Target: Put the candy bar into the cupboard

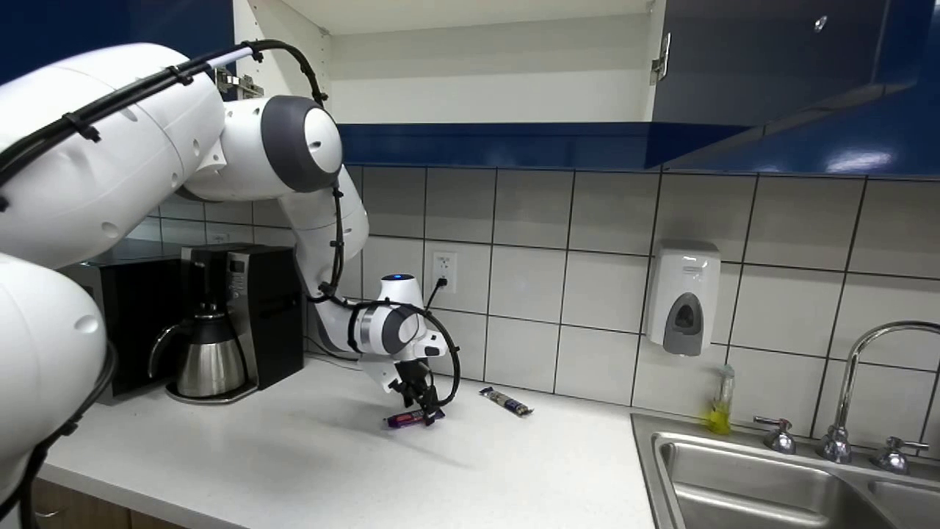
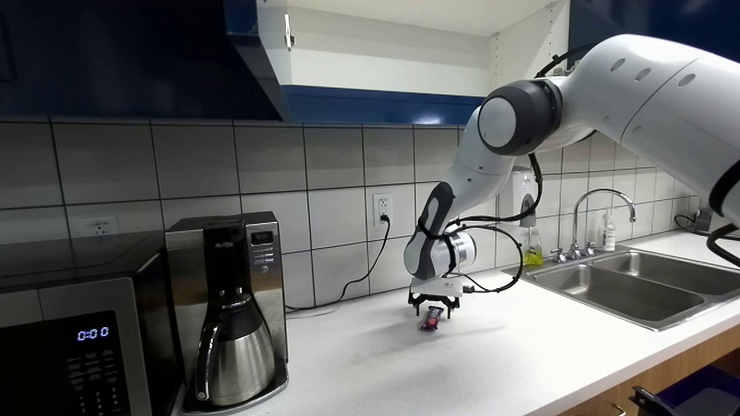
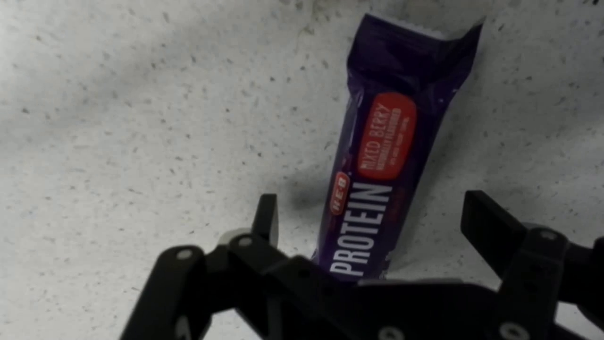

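Note:
The candy bar point(image 1: 402, 419) is a dark purple wrapped bar with a red label, lying flat on the white counter. It also shows in an exterior view point(image 2: 431, 319) and in the wrist view point(image 3: 387, 137). My gripper point(image 3: 371, 198) points down over it, open, with one finger on each side of the bar and a gap to both; the bar's near end is hidden under the gripper body. The gripper also shows low at the counter in both exterior views point(image 1: 419, 413) point(image 2: 433, 315). The cupboard point(image 1: 492, 95) overhead is open, with a white interior point(image 2: 387, 55) and blue fronts.
A similar dark grey-black bar point(image 1: 507, 402) lies nearer the wall. A coffee maker point(image 2: 231, 300) and a microwave point(image 2: 81, 335) stand on the counter. A sink point(image 1: 749, 470) with a faucet point(image 1: 844, 382) is at the far end. An open cupboard door point(image 1: 771, 66) sticks out.

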Robot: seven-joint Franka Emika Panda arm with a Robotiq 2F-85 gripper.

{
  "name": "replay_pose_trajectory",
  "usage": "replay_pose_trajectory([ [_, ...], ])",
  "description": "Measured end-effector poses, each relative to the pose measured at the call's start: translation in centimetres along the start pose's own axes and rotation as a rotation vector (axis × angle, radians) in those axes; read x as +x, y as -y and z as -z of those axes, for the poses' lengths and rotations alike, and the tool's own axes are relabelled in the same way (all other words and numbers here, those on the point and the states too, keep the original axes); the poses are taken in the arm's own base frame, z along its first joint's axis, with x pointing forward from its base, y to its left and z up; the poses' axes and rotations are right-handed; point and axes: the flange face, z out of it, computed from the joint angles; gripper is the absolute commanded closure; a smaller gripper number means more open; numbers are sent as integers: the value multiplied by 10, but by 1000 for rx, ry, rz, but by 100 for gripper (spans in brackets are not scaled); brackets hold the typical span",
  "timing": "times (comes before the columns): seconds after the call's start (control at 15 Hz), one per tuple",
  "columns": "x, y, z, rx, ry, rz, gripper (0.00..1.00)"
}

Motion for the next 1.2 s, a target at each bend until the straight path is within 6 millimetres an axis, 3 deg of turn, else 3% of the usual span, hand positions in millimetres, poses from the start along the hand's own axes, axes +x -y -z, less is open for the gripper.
replay_pose_trajectory([
  [0.13, 1, 0, -2, -2, 1, -1, 26],
  [0.6, 8, -2, -3, -11, -4, -3, 82],
  [1.2, 13, -2, -1, -15, -5, -5, 85],
])
